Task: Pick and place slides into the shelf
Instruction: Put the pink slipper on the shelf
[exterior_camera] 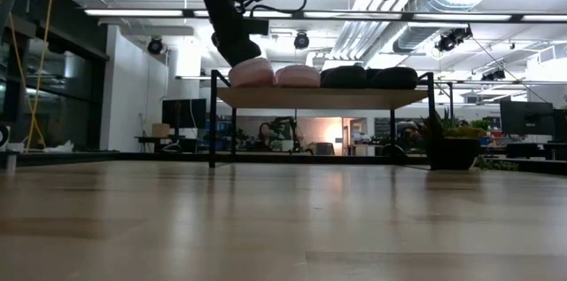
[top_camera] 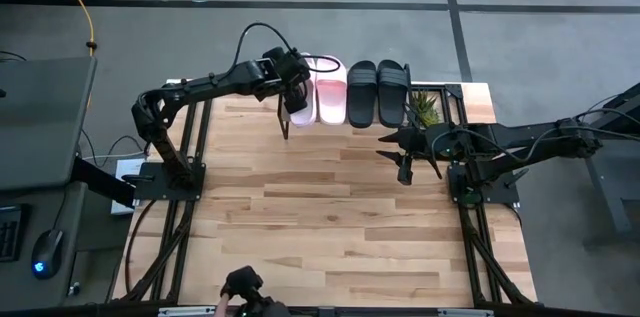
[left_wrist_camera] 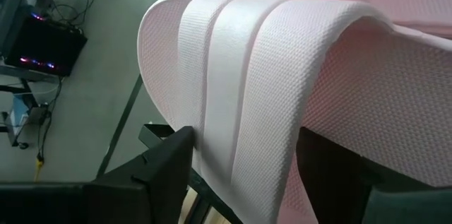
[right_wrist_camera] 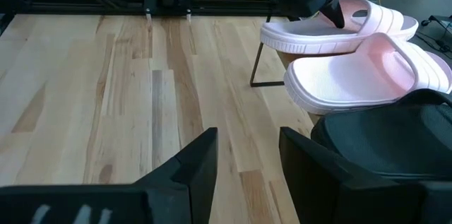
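All the slides lie side by side on the shelf (exterior_camera: pixel 323 97) at the table's far edge. The two pink slides (top_camera: pixel 332 89) are on its left half and the two black slides (top_camera: pixel 377 92) on its right half. My left gripper (top_camera: pixel 297 85) reaches from above onto the leftmost pink slide (exterior_camera: pixel 252 72), part open with the strap between its fingers. My right gripper (top_camera: pixel 404 153) hangs open above the table's right side, in front of the black pair, touching nothing. In the right wrist view, a black slide (right_wrist_camera: pixel 395 132) and both pink ones (right_wrist_camera: pixel 360 75) lie just beyond its fingers. My left gripper holds the leftmost pink slide by its wide strap (left_wrist_camera: pixel 240 111), pinched across the strap's width with one finger (left_wrist_camera: pixel 166 157) at each edge. The fingers come from above, pointing down. The slide lies sole-down on the shelf's top board, at its left end.
A small potted plant (top_camera: pixel 425 107) stands right of the shelf, near my right arm. The shelf's thin black legs (right_wrist_camera: pixel 256 61) stand on the tabletop. The wide wooden tabletop (top_camera: pixel 320 217) stretches in front of the shelf. A hand with a dark object (top_camera: pixel 240 285) shows at the near edge.
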{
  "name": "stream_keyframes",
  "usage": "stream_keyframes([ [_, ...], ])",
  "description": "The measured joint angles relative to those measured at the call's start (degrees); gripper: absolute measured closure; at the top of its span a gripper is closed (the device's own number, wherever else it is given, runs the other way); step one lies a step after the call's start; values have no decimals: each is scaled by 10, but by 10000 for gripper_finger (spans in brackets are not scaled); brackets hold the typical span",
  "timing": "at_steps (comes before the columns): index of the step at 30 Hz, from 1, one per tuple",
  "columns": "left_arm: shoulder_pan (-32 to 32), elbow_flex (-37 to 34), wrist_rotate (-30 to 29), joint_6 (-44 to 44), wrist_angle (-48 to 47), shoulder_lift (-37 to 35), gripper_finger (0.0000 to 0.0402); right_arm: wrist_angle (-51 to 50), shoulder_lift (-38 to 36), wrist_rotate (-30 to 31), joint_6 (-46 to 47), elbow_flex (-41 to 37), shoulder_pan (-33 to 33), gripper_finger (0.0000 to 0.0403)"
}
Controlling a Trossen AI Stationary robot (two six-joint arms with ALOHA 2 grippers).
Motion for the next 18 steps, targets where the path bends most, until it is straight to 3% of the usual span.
stream_keyframes([
  [18,-37,45,-21,-8,-41,0,176,-2,0,0,0,0,0,260],
])
